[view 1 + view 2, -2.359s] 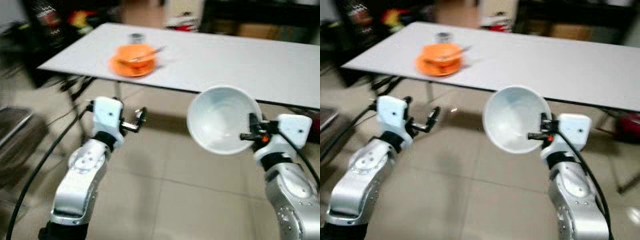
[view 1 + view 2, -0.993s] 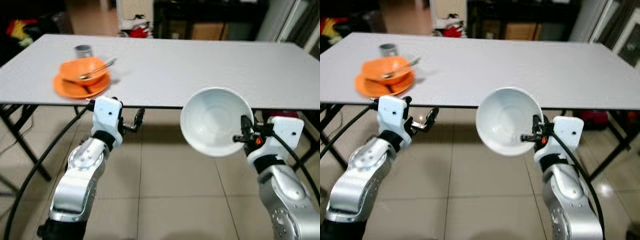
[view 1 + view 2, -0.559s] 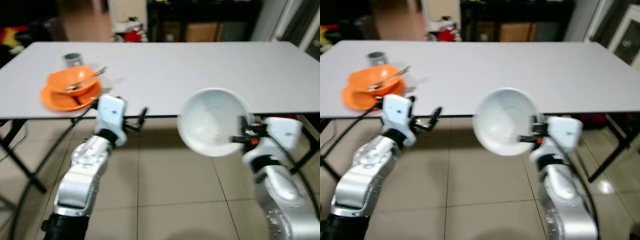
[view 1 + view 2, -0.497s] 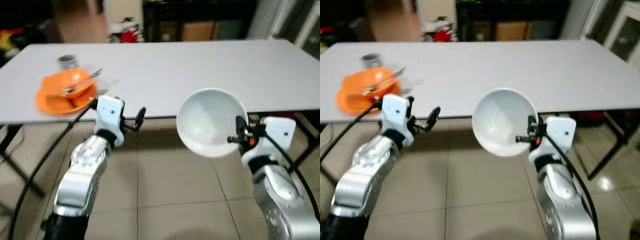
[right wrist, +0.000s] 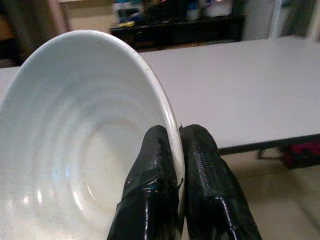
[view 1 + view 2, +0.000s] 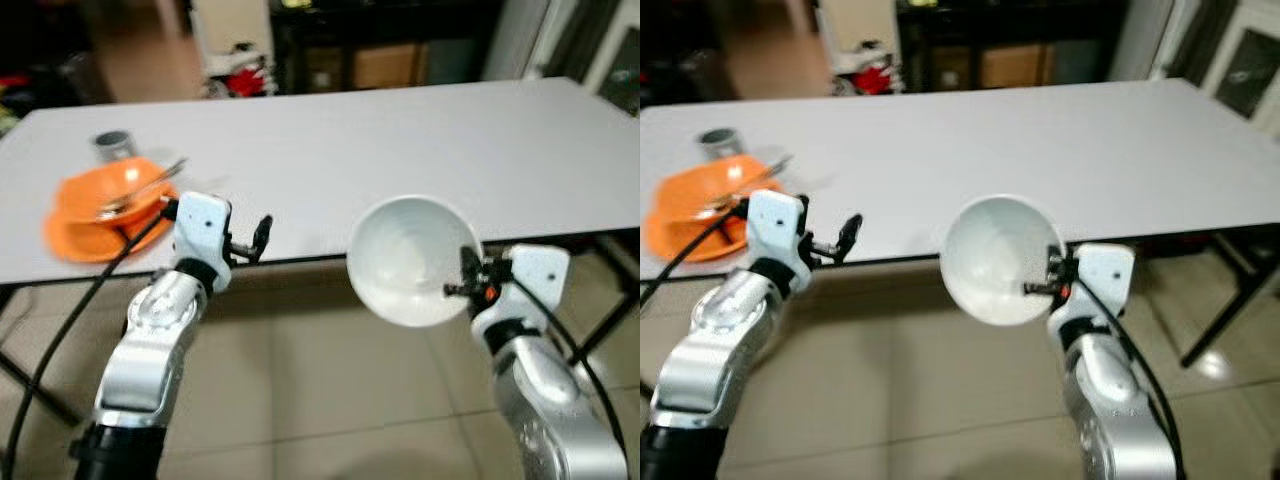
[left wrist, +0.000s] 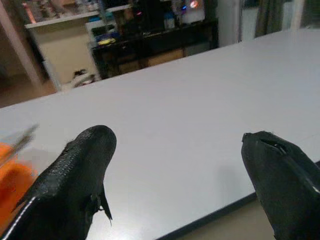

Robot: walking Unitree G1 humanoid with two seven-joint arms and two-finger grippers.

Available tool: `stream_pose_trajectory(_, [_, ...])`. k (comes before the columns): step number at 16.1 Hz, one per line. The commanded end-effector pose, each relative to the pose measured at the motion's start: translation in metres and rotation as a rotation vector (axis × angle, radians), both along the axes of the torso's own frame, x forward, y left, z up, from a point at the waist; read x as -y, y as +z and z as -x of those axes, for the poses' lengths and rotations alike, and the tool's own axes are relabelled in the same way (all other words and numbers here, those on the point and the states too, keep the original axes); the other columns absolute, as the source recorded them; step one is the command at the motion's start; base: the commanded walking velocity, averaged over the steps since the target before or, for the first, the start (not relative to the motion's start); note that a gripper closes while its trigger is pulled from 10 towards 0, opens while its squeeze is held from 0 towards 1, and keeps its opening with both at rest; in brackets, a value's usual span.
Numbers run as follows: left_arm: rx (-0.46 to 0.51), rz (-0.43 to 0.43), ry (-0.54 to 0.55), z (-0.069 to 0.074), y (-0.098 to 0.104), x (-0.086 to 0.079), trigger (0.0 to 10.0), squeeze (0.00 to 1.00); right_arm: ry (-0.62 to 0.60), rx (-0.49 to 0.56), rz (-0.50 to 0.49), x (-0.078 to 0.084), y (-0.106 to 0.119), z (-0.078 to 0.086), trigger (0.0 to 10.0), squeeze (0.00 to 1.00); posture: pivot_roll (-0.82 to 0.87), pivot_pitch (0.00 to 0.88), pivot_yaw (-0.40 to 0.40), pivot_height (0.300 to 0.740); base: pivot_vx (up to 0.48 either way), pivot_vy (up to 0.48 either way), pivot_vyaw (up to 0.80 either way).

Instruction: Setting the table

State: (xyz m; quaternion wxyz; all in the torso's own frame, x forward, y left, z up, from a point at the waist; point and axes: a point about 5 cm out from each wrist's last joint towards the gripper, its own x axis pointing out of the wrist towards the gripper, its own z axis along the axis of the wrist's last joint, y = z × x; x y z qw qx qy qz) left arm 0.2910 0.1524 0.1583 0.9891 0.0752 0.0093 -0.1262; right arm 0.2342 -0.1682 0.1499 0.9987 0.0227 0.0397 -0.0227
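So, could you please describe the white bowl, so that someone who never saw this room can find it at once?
Start at the long white table. At its near edge, held in the air over the tiled floor, the right gripper pinches the white bowl by its rim. It is large, deep, empty and tilted toward the camera, unlike the orange bowl with a utensil at the table's left end.

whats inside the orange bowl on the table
A metal spoon leans in the orange bowl, its handle sticking out over the rim. The picture is blurred and the bowl's near wall hides its bottom, so any other contents cannot be told.
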Motion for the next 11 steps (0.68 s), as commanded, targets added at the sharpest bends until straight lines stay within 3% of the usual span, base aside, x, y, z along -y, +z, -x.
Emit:
stream_pose_trajectory(1, [0.021,0.012,-0.024,-0.003,0.004,0.009,10.0,0.0,-0.006,0.051,-0.007,0.005,0.009,-0.006,10.0,0.0,-0.04,0.0,0.048,0.74,0.334,0.0,0.0])
stream_pose_trajectory(4, [-0.011,0.039,0.015,-0.002,-0.008,0.009,10.0,0.0,-0.027,0.059,-0.051,0.015,0.014,-0.012,10.0,0.0,-0.03,0.0,0.0,0.74,0.33,0.0,0.0])
stream_pose_trajectory(6, [-0.004,0.014,0.024,0.004,-0.012,0.009,10.0,0.0,0.039,0.087,-0.084,0.013,0.013,-0.014,10.0,0.0,0.01,0.0,-0.048,0.74,0.33,0.0,0.0])
stream_pose_trajectory(8, [0.022,0.029,0.031,0.007,-0.007,0.007,10.0,0.0,0.083,0.107,-0.181,0.008,0.014,-0.01,10.0,0.0,0.03,0.0,-0.062,0.74,0.339,0.0,-0.8])
stream_pose_trajectory(11, [0.021,0.031,0.004,0.008,-0.007,0.012,10.0,0.0,0.031,0.071,-0.208,0.013,0.006,-0.006,10.0,0.0,0.04,0.0,-0.067,0.74,0.365,0.0,-0.51])
